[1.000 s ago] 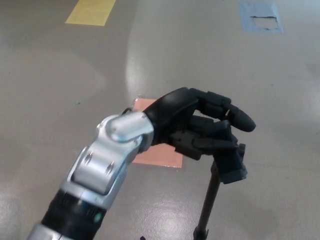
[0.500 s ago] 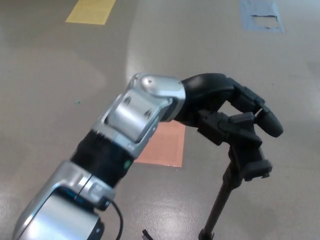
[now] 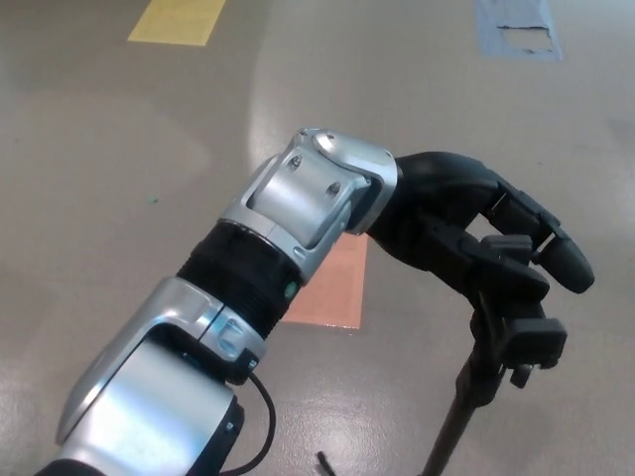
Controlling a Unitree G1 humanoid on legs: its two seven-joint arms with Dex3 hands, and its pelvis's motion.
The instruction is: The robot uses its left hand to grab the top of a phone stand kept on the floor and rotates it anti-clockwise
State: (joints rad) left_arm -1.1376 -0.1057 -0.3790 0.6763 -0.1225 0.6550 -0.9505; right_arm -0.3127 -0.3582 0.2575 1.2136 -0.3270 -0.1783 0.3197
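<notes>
At the far left of your head view the floor (image 3: 89,178) is bare grey and glossy, with a yellow patch (image 3: 179,20) at the top edge. Your left arm (image 3: 198,337) rises from the bottom left corner, silver shells joined by a black collar, with a thin black cable (image 3: 260,426) looping under the lower shell. Behind the silver wrist housing (image 3: 313,198) you can see an orange-pink square (image 3: 332,288) lying flat on the floor, partly hidden by the arm. Further right, your left hand (image 3: 466,223) is curled over the top of the phone stand (image 3: 501,327). Its fingers (image 3: 556,248) are bent down around the stand's black clamp head, and the thumb side presses in from the left, so the hand has hold of the head. The stand's thin black pole runs down and left to the bottom edge, and it looks tilted. A blue patch (image 3: 516,28) sits at the top right. Your right hand does not show.
</notes>
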